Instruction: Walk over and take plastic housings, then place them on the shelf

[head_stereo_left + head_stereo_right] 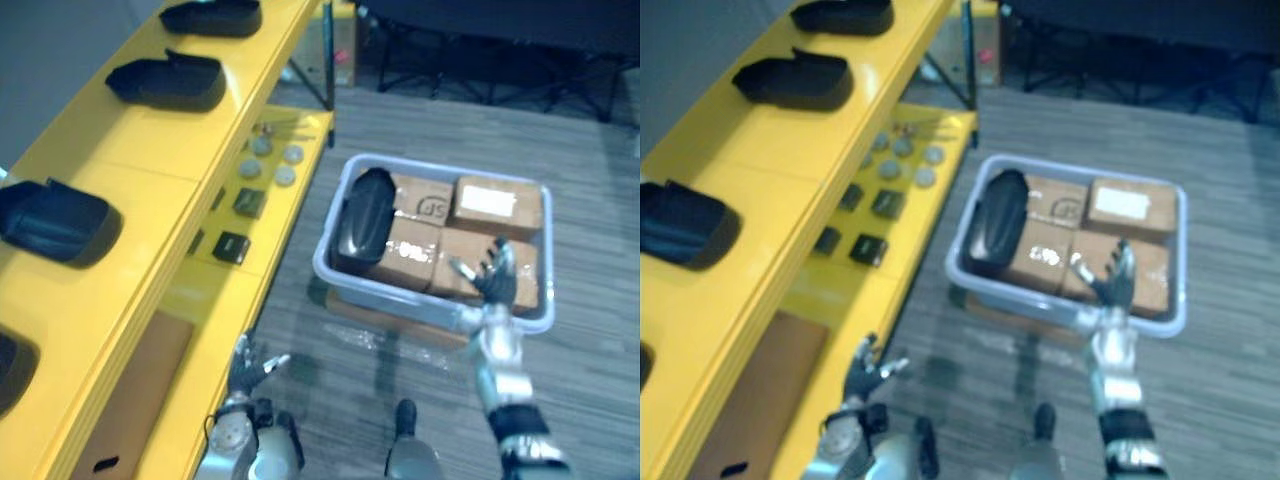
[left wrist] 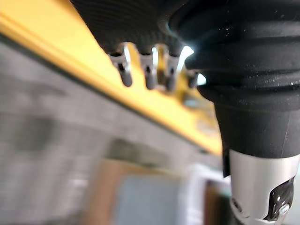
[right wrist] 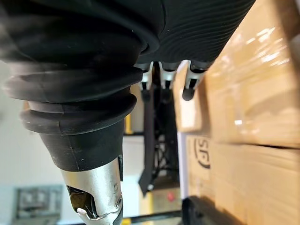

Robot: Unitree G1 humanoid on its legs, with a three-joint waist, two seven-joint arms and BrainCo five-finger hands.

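While the right hand (image 1: 497, 280) hangs over the near rim of the pale grey plastic bin (image 1: 440, 172) with its fingers spread and straight, holding nothing, one black moulded plastic housing (image 1: 362, 215) lies at the bin's left end, leaning against the wall beside four brown cardboard boxes (image 1: 498, 205) packed side by side. That bin sits on a brown cardboard base on the grey wood-patterned floor (image 1: 590, 300), just beside the long yellow shelf (image 1: 150, 150). Four more black plastic housings (image 1: 170, 82) rest spaced along the shelf's top tier. On the lower tier lie small round grey discs (image 1: 270, 165), small dark square parts (image 1: 232, 246) and a flat brown cardboard sheet (image 1: 140, 390). The left hand (image 1: 245, 368) hovers low by the lower tier's edge, fingers loosely spread and empty.
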